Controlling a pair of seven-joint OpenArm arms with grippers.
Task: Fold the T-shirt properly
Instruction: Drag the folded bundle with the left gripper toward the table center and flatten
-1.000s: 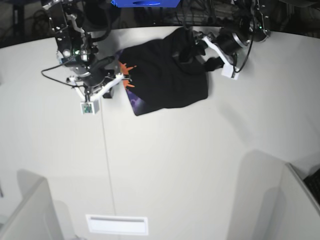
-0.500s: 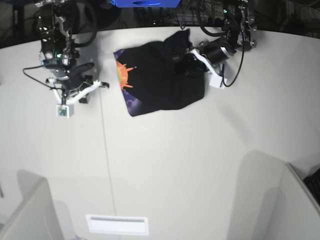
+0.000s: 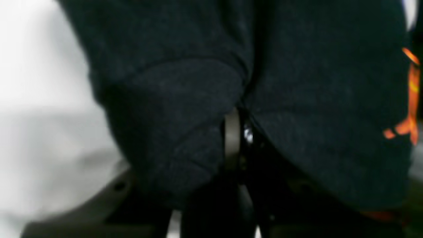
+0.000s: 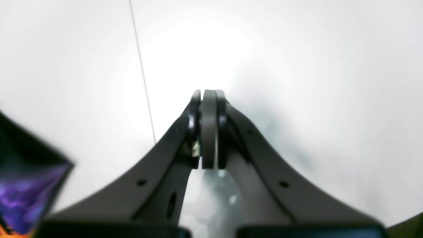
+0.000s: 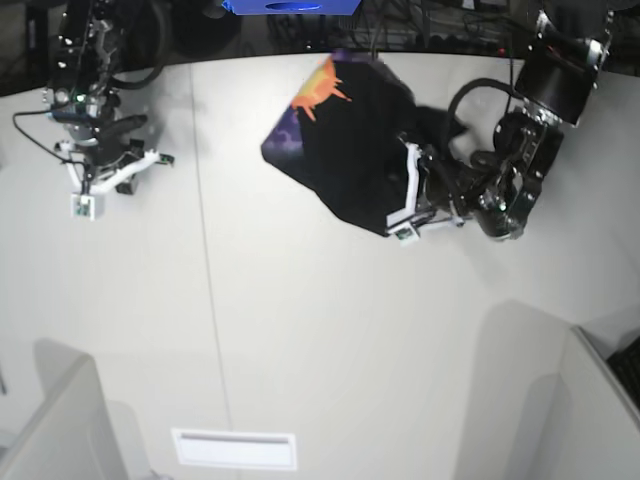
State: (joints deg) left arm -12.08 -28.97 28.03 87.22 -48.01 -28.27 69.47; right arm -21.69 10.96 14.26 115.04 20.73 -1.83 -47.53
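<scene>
Whereas a moment ago the T-shirt lay folded in a compact bundle on the bench, we now find it being turned clockwise in about the same place, its orange print uppermost. We note the left end effector closed on the black cloth — open a second earlier. The right end effector has withdrawn well clear, jaws pressed together, holding nothing. We judge the folded shirt is being rotated — single-handed, so creasing is a risk.
</scene>
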